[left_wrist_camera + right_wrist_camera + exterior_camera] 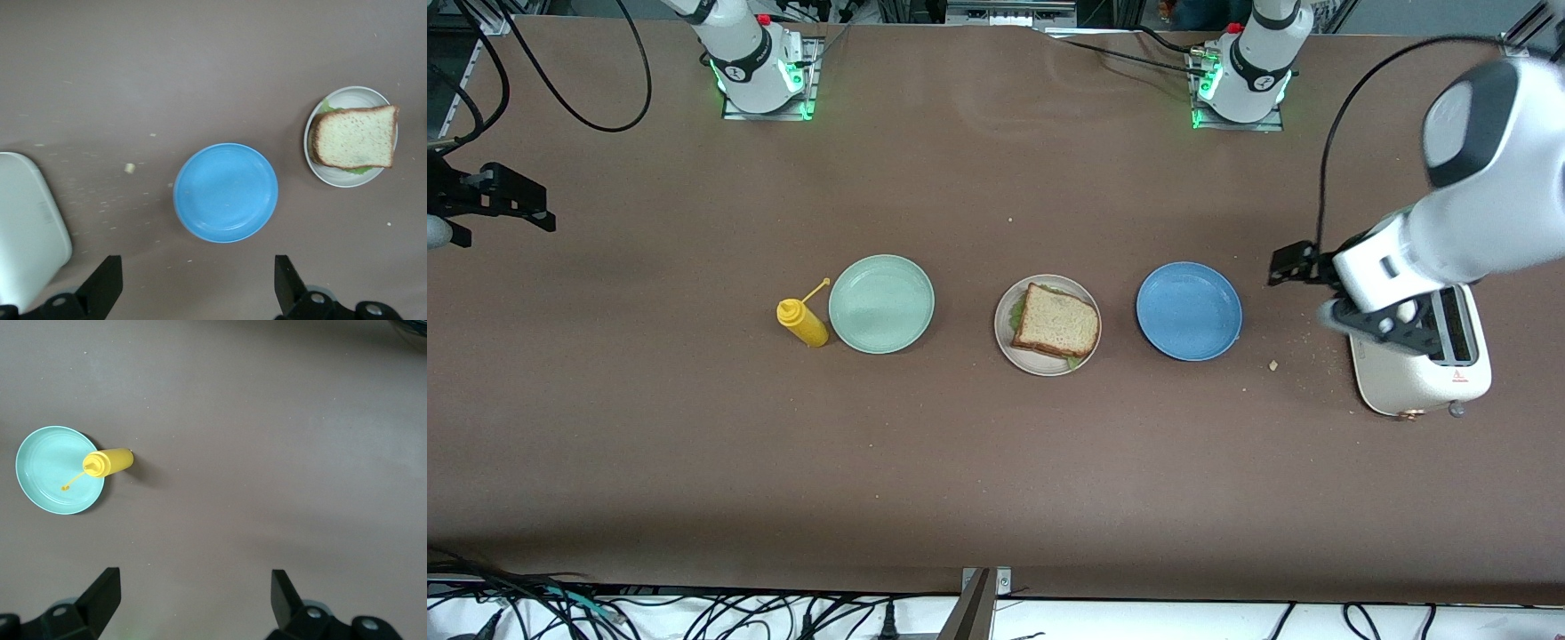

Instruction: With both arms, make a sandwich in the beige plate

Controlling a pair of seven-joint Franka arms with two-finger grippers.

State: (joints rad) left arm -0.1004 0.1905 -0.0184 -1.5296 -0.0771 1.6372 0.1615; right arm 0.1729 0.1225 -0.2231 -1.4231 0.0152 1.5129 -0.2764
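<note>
Desk (996, 462): brown surface filling the front view, with the things in a row across the middle of the frame.
Left arm (1485, 213): white, at the right edge of the front view; it hangs over the toaster.
Toaster (1432, 364): cream, two-slot, at the middle right of the frame, at the left arm's end of the desk.
Left tool (199, 283): fingers spread wide with nothing between them, at the bottom of the left wrist view, over bare desk between the toaster and the blue plate.
Right tool (193, 600): fingers wide apart and empty; in the front view it sits at the left edge of the frame, over the right arm's end of the desk.
Mint-green plate (881, 304): left of centre, bare.
Blue plate (1189, 311): right of centre, bare.
Beige plate (1005, 342): at the centre, between the other two plates.
Sandwich (1056, 322): lies in the beige plate, the top bread slice square over green lettuce that peeps out at the edges.
Mustard bottle (802, 322): yellow, just beside the mint-green plate, cap flipped open.
Crumb (1273, 364): near the toaster.
</note>
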